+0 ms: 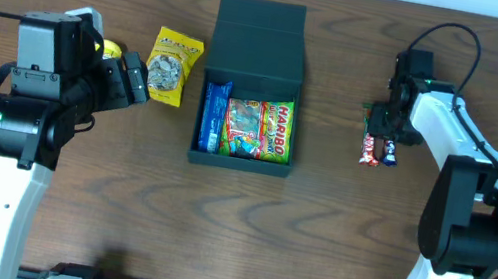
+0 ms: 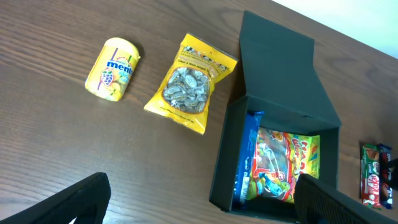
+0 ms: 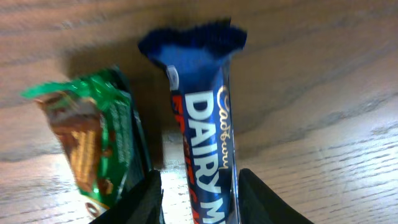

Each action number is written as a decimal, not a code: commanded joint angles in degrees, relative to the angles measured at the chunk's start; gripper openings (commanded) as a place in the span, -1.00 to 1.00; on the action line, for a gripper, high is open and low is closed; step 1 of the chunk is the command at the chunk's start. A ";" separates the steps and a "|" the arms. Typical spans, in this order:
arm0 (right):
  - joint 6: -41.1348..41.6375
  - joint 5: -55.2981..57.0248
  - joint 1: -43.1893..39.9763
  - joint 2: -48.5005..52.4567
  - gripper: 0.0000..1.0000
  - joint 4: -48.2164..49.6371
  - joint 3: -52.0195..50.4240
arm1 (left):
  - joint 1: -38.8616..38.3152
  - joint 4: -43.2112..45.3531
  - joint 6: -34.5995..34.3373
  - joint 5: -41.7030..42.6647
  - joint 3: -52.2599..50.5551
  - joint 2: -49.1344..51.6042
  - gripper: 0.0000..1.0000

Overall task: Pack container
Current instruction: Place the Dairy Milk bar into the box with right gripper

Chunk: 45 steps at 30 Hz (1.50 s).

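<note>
The container is a dark green-black square box in the middle of the table, with its flap lid open to the far side. It holds a blue packet and a Haribo bag; the left wrist view shows the box too. My left gripper is open and empty, just left of a yellow seed packet. My right gripper is open and down at the table, with its fingers on either side of a blue Dairy Milk bar.
A green wafer packet lies just left of the Dairy Milk bar. Both lie at the right of the table. A yellow Mentos tub sits on the table left of the seed packet.
</note>
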 commanded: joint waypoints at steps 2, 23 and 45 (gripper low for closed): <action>-0.87 -0.26 -0.85 0.55 -0.42 0.59 -0.98 | 0.28 0.22 -0.24 -0.39 0.35 0.39 0.90; -26.95 -14.12 9.22 0.52 -0.98 -15.13 30.14 | 0.98 0.90 2.62 -7.21 0.37 -0.09 0.90; -69.05 -16.44 28.55 6.14 -0.97 -13.38 29.29 | 4.81 0.33 2.60 -4.85 0.63 -2.21 0.91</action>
